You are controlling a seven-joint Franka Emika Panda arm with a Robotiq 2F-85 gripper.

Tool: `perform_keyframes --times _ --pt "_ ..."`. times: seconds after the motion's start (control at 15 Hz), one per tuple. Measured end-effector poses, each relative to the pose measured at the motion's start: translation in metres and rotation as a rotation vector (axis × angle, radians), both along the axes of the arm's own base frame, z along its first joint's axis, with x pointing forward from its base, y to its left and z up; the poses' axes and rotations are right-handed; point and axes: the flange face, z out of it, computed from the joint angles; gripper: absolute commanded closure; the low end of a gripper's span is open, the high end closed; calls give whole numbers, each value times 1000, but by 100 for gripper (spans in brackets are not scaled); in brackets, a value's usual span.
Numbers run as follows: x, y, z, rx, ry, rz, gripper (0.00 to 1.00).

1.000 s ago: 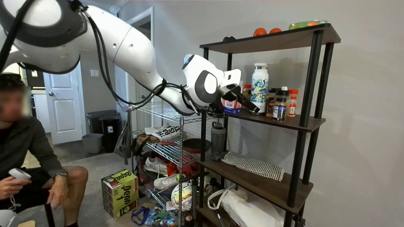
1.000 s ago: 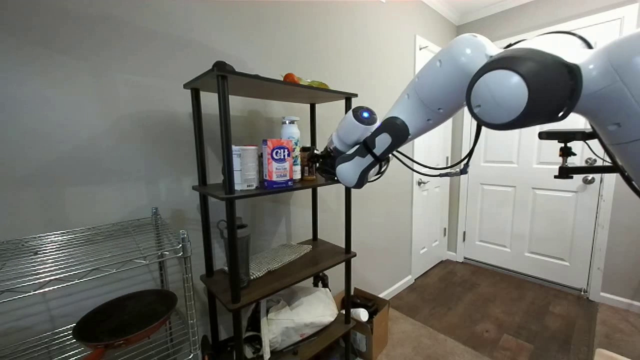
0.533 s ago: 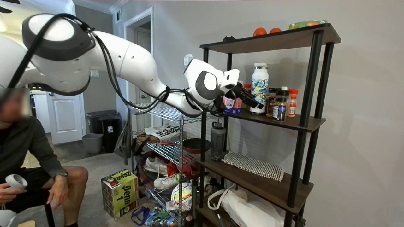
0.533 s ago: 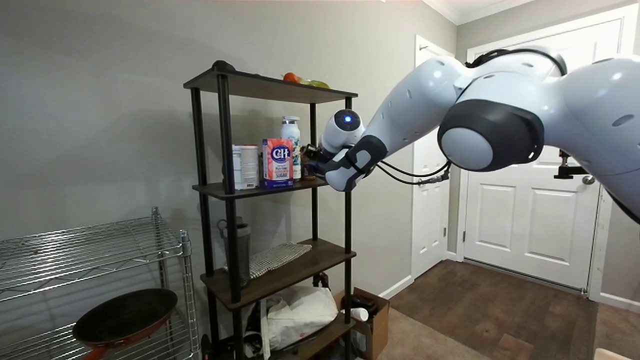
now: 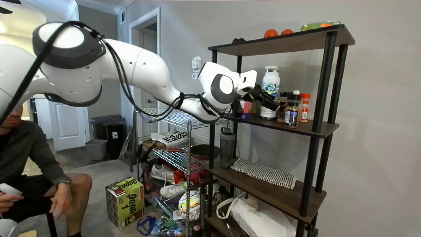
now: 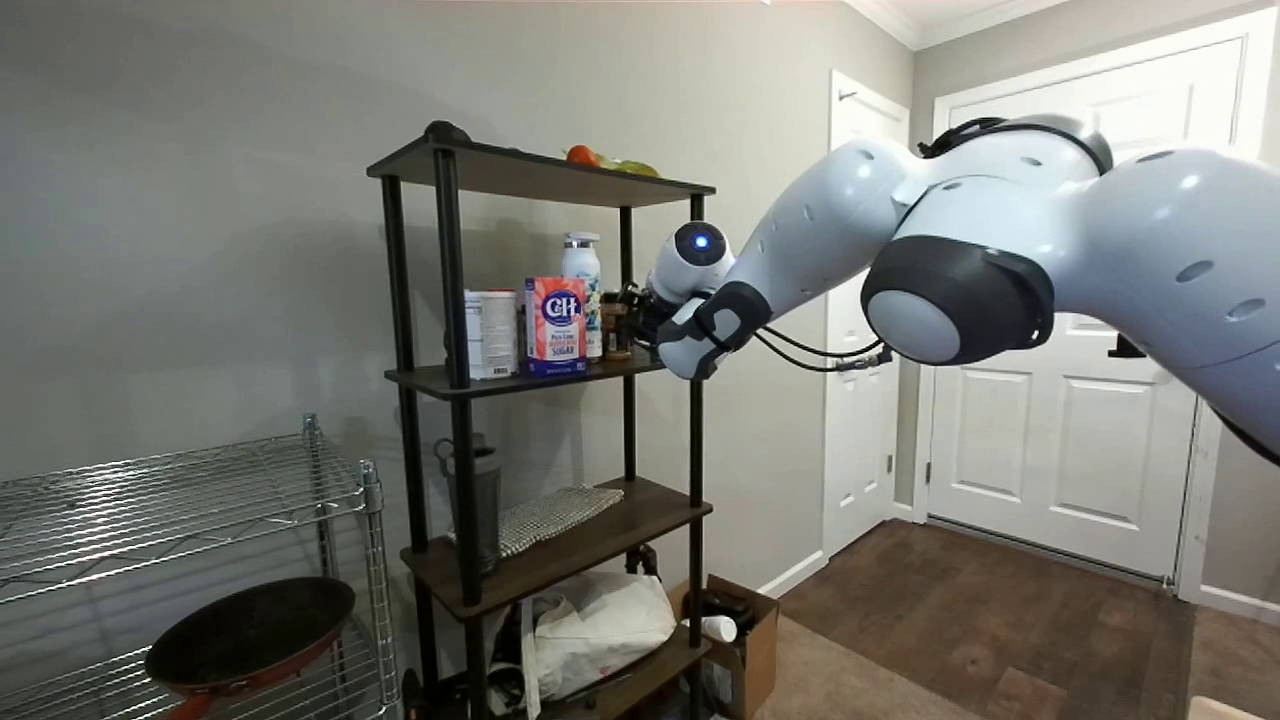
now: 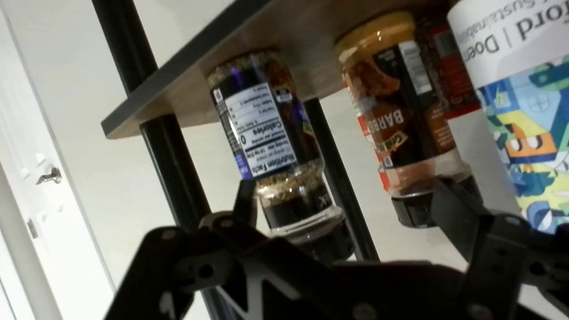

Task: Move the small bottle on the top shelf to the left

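Observation:
A small clear spice bottle with a dark lid and a white nutrition label (image 5: 291, 113) stands upright on the dark brown shelf (image 5: 309, 128), the level below the rack's uppermost board. In the wrist view, which is upside down, the small bottle (image 7: 260, 129) hangs down from the shelf (image 7: 186, 104). My gripper (image 7: 346, 195) is open and empty. The small bottle shows between its fingers, nearer the left one; contact cannot be told. In an exterior view my gripper (image 5: 275, 100) is just beside the bottles, in front of the white flask. In an exterior view it (image 6: 636, 310) hides the small bottle.
A patterned white flask (image 5: 271, 79), a barbecue jar (image 7: 400, 111) and red-capped bottles (image 5: 305, 108) stand close by. A sugar box (image 6: 556, 325) and a white canister (image 6: 495, 335) stand farther along. Black posts (image 5: 324, 82) and the uppermost board (image 5: 289, 42) frame the space.
My gripper has moved rightward toward the spice bottles and slightly up in an exterior view, now covering part of the flask. The arm's elbow has lowered. The shelf items have not moved.

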Motion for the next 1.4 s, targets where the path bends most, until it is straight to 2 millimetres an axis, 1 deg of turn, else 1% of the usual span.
perform_keyframes --times 0.13,0.27,0.47,0.67,0.73,0.8,0.93,1.0,1.2,1.27,1.4 --pt "2 -11 9 -30 -29 -2 0" --pt "5 -23 13 -63 -44 -9 0" --pt "13 -30 6 -104 -42 -12 0" --pt "23 -27 -10 -139 -30 1 0" --pt "26 -26 -14 -150 -26 5 25" --pt "28 -25 -17 -160 -24 9 27" --pt "32 -26 -20 -178 -25 13 40" --pt "33 -27 -20 -185 -26 13 47" --pt "33 -35 -18 -202 -30 1 66" --pt "33 -38 -15 -207 -33 -6 71" --pt "31 -45 -12 -205 -40 -25 71"
